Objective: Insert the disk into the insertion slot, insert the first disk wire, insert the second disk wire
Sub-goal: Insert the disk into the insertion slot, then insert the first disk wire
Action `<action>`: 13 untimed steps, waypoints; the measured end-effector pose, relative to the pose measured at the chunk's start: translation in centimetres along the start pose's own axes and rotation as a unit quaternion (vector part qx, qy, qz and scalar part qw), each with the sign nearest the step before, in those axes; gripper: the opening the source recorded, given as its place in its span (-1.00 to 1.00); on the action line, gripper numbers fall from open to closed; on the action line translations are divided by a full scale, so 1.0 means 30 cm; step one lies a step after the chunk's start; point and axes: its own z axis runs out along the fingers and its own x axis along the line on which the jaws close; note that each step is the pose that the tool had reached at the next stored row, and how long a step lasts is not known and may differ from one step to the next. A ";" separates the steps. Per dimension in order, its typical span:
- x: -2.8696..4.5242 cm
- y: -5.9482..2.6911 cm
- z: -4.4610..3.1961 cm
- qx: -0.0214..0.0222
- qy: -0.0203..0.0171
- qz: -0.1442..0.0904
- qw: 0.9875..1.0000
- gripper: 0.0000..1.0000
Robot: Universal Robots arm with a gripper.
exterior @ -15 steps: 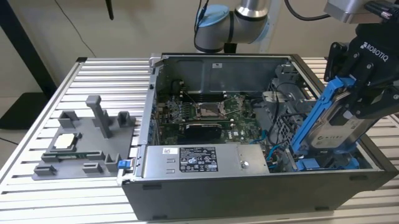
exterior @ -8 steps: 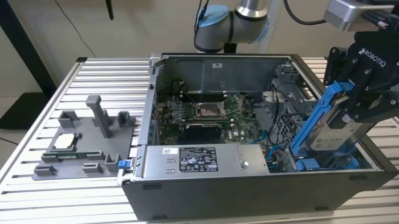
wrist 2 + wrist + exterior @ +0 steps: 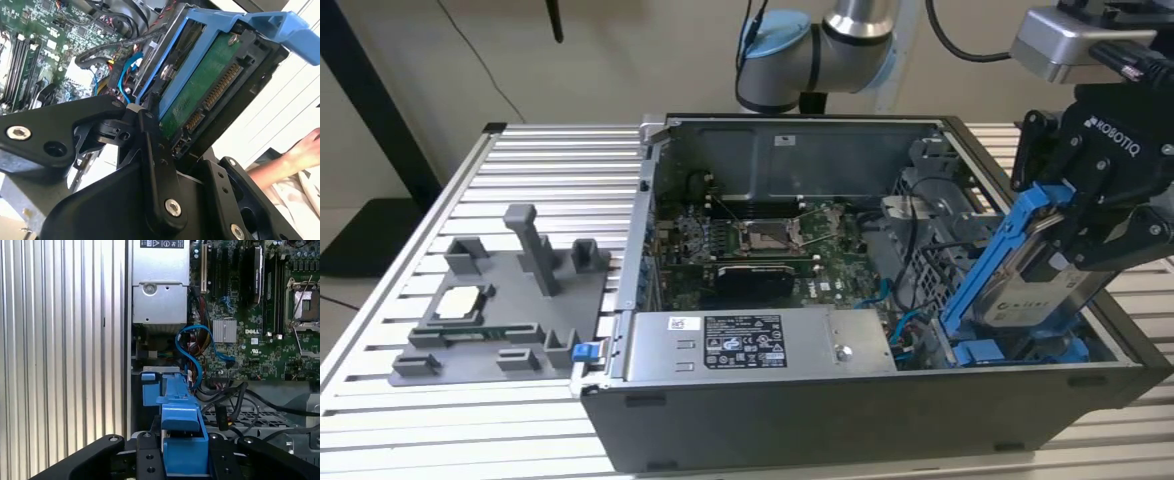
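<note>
I have the gripper (image 3: 1067, 235) closed tight on the disk (image 3: 1037, 292), a finger on each side, so the claw is holding it. In the exterior view the pair sits at about three o'clock, over that end of the open case (image 3: 854, 410).

The disk stands steeply tilted. Its blue frame (image 3: 991, 255) runs from a low end at seven o'clock of the gripper to a high end at twelve o'clock of it, and the white label faces five o'clock. The low end dips inside the case wall at the slot (image 3: 994, 345) of the cage (image 3: 937, 262). I cannot tell whether it has entered the bay or only meets its mouth.

In the second wrist view the disk's green underside and its connector pins (image 3: 220, 82) face the camera, exposed. One finger (image 3: 156, 165) lies along the frame's edge. A person's hand (image 3: 306, 144) shows beyond the disk.

In the first wrist view the frame's handle (image 3: 182, 440) sits between the gripper's black links. A blue cable (image 3: 192, 347) loops loosely over the board (image 3: 250, 340), between the power box (image 3: 160, 290) and the cage.

Back in the exterior view, the power box lies at six o'clock of the case and the board at its centre. A grey jig (image 3: 507, 300) rests on the slatted table (image 3: 400, 420) at nine o'clock, just beside the case. The arm (image 3: 827, 40) comes in at twelve o'clock.
</note>
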 end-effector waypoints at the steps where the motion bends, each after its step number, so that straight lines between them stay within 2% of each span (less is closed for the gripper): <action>1: 0.000 0.000 0.005 0.000 0.000 0.000 1.000 -1.00; 13: 0.000 -0.004 0.077 0.000 -0.001 0.000 1.000 -1.00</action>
